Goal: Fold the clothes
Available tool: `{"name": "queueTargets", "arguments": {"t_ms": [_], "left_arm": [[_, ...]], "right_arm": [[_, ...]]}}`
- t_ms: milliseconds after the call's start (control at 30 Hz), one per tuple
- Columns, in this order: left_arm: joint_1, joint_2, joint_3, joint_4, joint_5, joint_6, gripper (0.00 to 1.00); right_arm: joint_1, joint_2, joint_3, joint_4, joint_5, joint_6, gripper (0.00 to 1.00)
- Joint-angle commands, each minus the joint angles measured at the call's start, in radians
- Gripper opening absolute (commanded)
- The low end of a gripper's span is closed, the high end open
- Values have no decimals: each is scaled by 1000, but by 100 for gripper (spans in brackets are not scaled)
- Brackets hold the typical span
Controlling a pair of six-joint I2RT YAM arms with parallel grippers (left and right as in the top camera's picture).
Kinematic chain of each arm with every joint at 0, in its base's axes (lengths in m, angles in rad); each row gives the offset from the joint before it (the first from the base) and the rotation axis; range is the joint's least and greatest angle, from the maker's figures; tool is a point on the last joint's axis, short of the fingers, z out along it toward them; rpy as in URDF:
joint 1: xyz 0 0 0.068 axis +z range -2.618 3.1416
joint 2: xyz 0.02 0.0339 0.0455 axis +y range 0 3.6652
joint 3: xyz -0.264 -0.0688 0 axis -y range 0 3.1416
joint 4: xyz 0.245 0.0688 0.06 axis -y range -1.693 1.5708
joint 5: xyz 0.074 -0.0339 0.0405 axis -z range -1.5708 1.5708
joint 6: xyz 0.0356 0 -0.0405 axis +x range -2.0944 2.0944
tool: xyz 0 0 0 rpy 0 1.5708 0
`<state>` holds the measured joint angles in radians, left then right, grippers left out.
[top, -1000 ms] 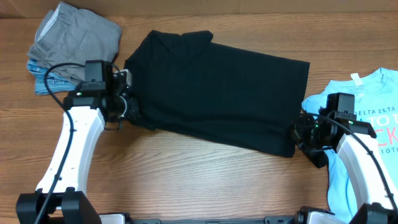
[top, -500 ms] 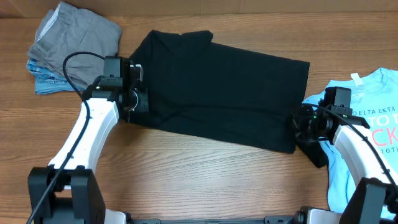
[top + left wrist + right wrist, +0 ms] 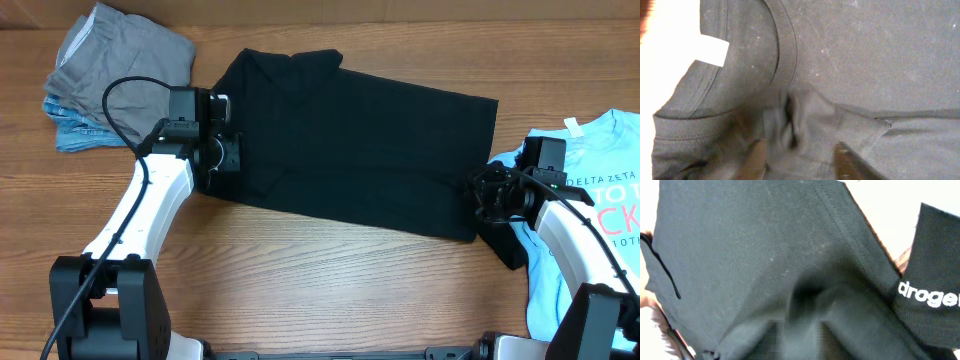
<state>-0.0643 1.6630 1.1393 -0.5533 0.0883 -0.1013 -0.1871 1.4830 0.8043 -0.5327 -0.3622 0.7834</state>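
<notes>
The clothes' black T-shirt [image 3: 350, 150] lies folded into a long band across the middle of the table. My left gripper [image 3: 222, 152] is over its left end, by the collar. In the left wrist view the fingers [image 3: 757, 160] stand apart around a loose bunch of black cloth [image 3: 800, 115], next to the white neck label [image 3: 710, 50]. My right gripper [image 3: 482, 195] is at the shirt's lower right corner. In the right wrist view my right gripper [image 3: 800, 340] is blurred, its jaws parted, with a ridge of black fabric [image 3: 765, 240] lying between them.
A grey garment [image 3: 125, 50] sits on a light-blue one [image 3: 70, 132] at the back left. A light-blue printed tee [image 3: 590, 170] lies at the right edge, under my right arm. A black strap with white lettering [image 3: 927, 295] hangs at the right of the right wrist view.
My left gripper moved toward the back of the table and is now opening, with the cloth still between its fingers. My right gripper, shut before, has parted its jaws at the right corner.
</notes>
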Motion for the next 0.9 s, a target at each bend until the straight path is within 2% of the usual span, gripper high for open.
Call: {"name": "queueTargets", "arguments": {"t_ms": [0, 67, 367, 467, 567, 700, 867], "left_arm": [[1, 9, 22, 8, -27, 8, 69], [12, 9, 26, -5, -40, 8, 74], [118, 9, 105, -256, -177, 33, 80], [145, 13, 90, -237, -171, 39, 79], [142, 31, 71, -175, -163, 105, 79], [139, 88, 71, -137, -135, 185, 74], [138, 169, 71, -72, -72, 275, 59]], "right_arm": [[2, 2, 21, 5, 13, -2, 48], [0, 2, 21, 0, 12, -21, 48], [0, 0, 21, -173, 1, -237, 49], [0, 0, 21, -235, 2, -275, 48], [3, 0, 21, -278, 1, -296, 48], [4, 0, 21, -301, -19, -348, 47], [4, 0, 21, -256, -79, -398, 44]]}}
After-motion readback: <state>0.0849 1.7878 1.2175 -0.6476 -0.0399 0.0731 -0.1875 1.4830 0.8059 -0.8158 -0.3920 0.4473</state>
